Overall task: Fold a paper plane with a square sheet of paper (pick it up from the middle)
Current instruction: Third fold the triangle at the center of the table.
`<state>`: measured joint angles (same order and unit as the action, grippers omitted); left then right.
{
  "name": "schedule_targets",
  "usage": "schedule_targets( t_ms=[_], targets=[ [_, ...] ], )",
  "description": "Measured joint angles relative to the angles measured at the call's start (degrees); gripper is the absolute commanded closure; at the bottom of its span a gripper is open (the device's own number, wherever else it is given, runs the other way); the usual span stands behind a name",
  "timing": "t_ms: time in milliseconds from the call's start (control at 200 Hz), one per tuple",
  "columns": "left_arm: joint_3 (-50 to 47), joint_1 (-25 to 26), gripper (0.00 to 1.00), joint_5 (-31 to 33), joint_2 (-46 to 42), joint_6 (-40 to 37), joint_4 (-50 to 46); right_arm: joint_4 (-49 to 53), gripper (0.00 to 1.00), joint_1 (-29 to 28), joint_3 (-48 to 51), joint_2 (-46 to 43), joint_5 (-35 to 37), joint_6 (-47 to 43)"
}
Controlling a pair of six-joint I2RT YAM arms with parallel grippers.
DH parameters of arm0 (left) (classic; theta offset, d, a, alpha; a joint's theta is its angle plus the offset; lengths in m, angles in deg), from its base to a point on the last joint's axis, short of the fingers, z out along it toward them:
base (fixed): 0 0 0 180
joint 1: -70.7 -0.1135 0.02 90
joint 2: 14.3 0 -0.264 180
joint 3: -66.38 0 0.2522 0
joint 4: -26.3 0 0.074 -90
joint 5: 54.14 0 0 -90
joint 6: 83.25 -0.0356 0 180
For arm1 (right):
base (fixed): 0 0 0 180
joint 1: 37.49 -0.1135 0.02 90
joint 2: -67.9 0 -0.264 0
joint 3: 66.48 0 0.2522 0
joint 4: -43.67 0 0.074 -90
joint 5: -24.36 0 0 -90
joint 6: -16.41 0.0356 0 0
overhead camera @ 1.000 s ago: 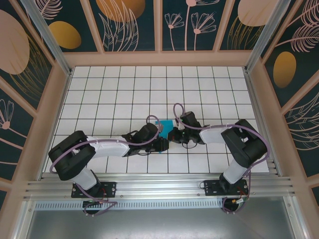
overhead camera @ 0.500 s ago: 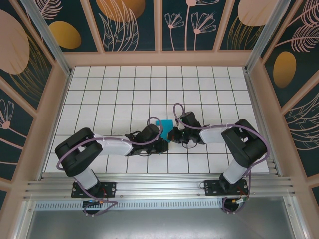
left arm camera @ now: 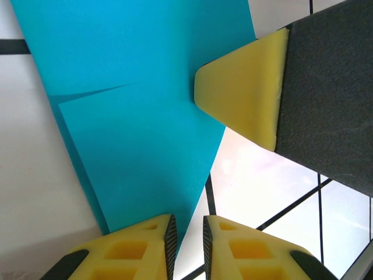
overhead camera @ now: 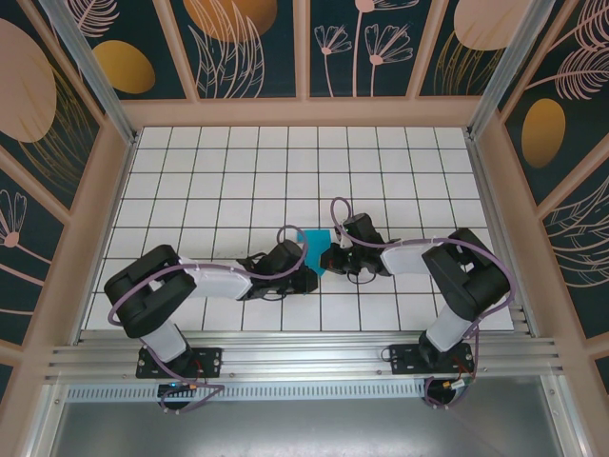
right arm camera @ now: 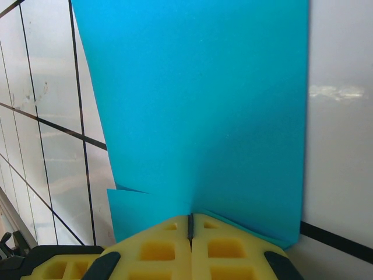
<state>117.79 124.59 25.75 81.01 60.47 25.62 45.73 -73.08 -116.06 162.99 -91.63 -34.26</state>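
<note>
My right gripper (right arm camera: 190,219) is clamped on the edge of the square sheet of paper (right arm camera: 198,105), pads flush together, teal spreading away from them above the tiled table (overhead camera: 238,162). My left gripper (left arm camera: 188,224) has its pads nearly together with a thin slit between them. The sheet's corner runs down to that slit, and I can't tell if it's pinched. The paper sits mid-table, between both wrists.

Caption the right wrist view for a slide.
Right claw pinching the edge of the folded teal square sheet of paper, white tiled table behind.
</note>
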Motion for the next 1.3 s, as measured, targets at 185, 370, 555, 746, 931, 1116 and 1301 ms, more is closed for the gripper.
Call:
schedule_targets(
  t_ms=[185,370,555,746,931,1116,1301],
  targets=[
    [-1.38,0.0,0.76,0.09,-1.2,0.0,0.5,0.17,0.97,-0.04,-0.11,0.0,0.17,0.0],
    [-4.7,0.0,0.74,-0.02,-5.42,0.68,-1.46,0.35,0.97,-0.04,-0.17,0.0,0.28,0.02],
    [-5.51,0.0,0.72,-0.2,-10.84,1.53,-4.07,0.37,0.97,-0.04,-0.2,0.0,0.28,0.02],
    [-5.11,0.0,0.73,-1.25,-13.55,4.11,-0.28,0.35,0.97,-0.13,-0.2,0.0,0.44,0.02],
    [-4.09,0.0,0.76,-3.28,-8.39,7.74,6.45,0.35,0.97,-0.15,-0.22,0.0,0.46,0.02],
    [-4.28,0.0,0.75,-3.67,-4.26,11.17,11.28,0.37,0.97,-0.15,-0.22,0.0,0.46,0.02],
    [-4.68,0.0,0.75,-5.25,-0.98,12.96,15.28,0.7,0.97,-0.15,-0.46,0.11,0.48,0.02]
  ],
)
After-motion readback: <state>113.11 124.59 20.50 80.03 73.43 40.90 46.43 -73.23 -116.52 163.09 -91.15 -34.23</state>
